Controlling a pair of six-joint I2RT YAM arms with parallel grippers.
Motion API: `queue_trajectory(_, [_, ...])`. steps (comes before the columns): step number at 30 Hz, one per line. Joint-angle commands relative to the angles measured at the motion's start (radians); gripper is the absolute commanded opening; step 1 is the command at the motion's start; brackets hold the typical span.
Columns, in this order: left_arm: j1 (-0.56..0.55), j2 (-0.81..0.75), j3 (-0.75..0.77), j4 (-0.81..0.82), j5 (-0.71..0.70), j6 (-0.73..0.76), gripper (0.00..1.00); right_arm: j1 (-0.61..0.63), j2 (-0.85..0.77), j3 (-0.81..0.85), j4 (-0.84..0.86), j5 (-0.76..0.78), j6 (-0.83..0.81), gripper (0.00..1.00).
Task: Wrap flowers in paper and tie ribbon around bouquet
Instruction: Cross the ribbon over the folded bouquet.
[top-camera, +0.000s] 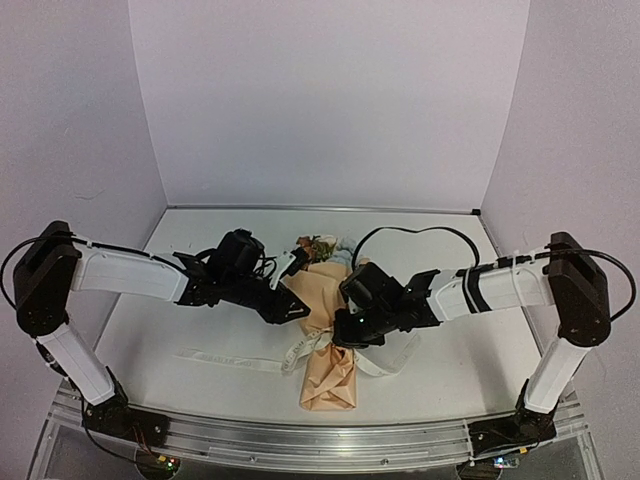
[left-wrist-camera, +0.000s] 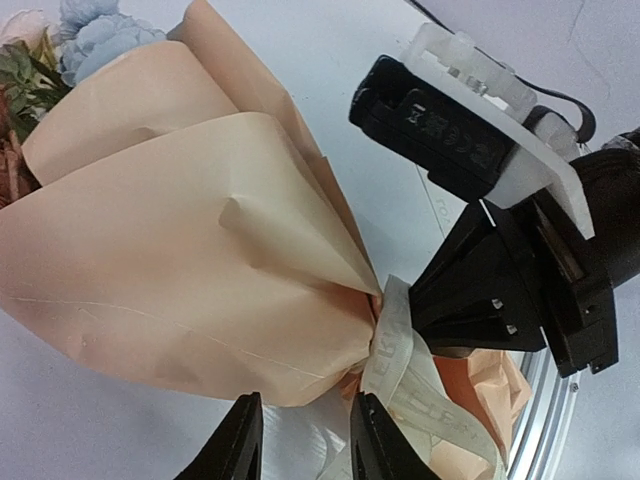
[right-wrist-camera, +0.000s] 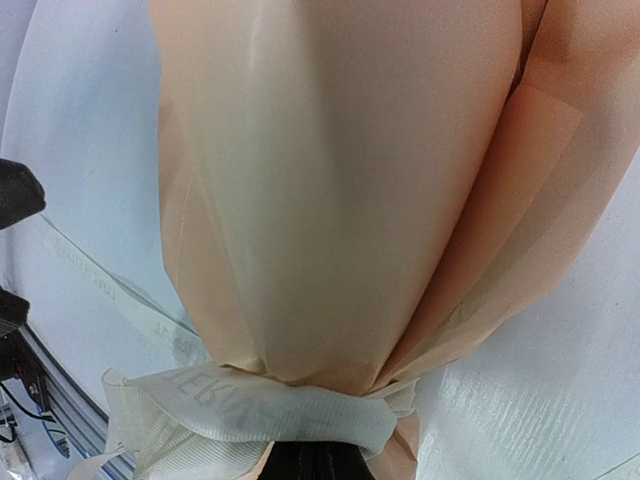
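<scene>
The bouquet (top-camera: 325, 320) lies in the middle of the table, a cone of tan paper (left-wrist-camera: 170, 260) with its wide end away from me. The flowers (top-camera: 318, 246) show pink, white and pale blue (left-wrist-camera: 100, 35) above it. The cream ribbon (left-wrist-camera: 392, 345) circles the narrow neck, and its lettered tails trail left (top-camera: 215, 358) and right (top-camera: 392, 364). My left gripper (left-wrist-camera: 307, 418) stands open just left of the neck, and its right finger (left-wrist-camera: 375, 440) is next to the ribbon. My right gripper (right-wrist-camera: 315, 462) is shut, tips against the ribbon band (right-wrist-camera: 250, 410), which hides them.
An aluminium rail (top-camera: 300, 442) runs along the near table edge, just beyond the bouquet's narrow end. A black cable (top-camera: 410, 232) loops over the table behind the right arm. White walls close in the back and both sides.
</scene>
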Motion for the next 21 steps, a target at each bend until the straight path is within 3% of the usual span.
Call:
queue_trajectory(1, [0.0,0.023,0.051,-0.009,0.092,0.059,0.32,-0.007,-0.011,-0.019,0.04,0.022,-0.009,0.0])
queue_trajectory(21, [-0.013,0.175,0.221,-0.241,0.262,0.273,0.33,-0.006,-0.038,-0.036,0.041,-0.023,-0.06,0.0])
